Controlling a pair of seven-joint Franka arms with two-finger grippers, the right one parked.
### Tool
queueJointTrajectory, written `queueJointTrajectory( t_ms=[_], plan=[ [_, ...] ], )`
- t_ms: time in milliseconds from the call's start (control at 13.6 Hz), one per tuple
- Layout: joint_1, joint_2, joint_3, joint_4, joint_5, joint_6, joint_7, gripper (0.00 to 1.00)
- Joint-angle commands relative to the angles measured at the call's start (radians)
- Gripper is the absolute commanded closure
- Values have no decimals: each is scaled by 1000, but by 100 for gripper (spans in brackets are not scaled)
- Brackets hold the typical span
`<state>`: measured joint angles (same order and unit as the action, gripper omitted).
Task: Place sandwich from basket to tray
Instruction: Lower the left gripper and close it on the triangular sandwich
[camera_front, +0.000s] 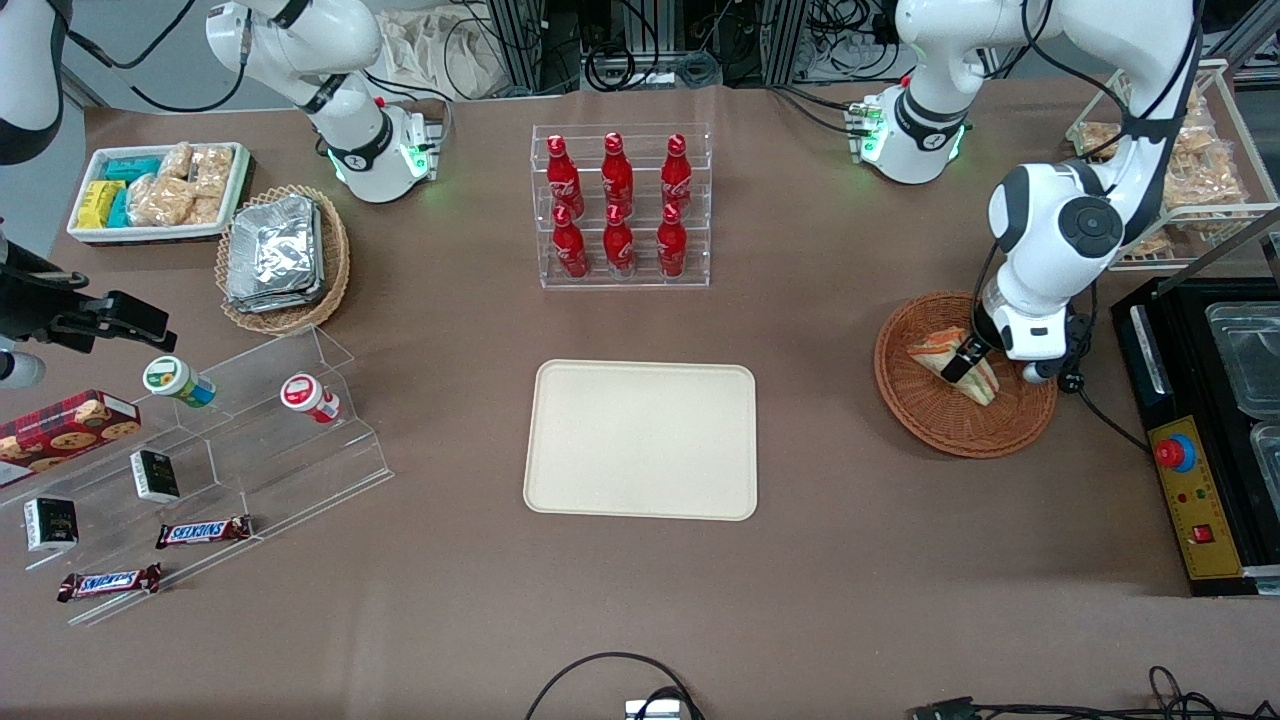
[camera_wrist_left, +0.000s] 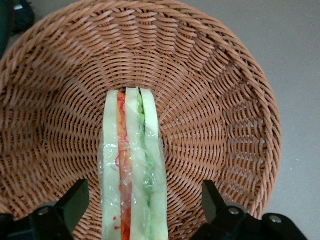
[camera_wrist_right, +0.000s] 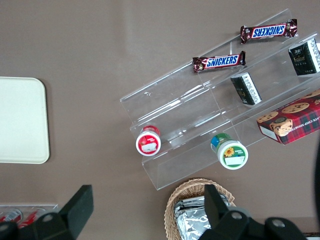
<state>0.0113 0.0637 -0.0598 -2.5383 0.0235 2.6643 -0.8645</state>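
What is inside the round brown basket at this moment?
The basket holds one wrapped sandwich, standing on edge. The gripper is lowered into it, fingers open on either side of the sandwich. The weave under the sandwich is hidden.

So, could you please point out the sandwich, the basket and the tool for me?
sandwich (camera_wrist_left: 132, 170), left wrist view, on its wrapped filling edge.
basket (camera_front: 935, 425), front view, on its woven rim.
tool (camera_wrist_left: 145, 202), left wrist view, midway between its open fingertips, straddling the sandwich.
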Motion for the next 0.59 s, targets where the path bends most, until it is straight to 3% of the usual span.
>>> queueJointTrajectory(
  t_ms=[0, 221, 294, 442, 515],
  plan=[
    [1, 24, -3, -36, 18, 84, -34, 0],
    [1, 42, -3, -43, 18, 111, -34, 0],
    [1, 45, -3, -43, 18, 112, -34, 12],
    [2, 45, -3, -43, 30, 111, -33, 56],
    [3, 47, -3, -42, 39, 112, -33, 70]
  ],
)
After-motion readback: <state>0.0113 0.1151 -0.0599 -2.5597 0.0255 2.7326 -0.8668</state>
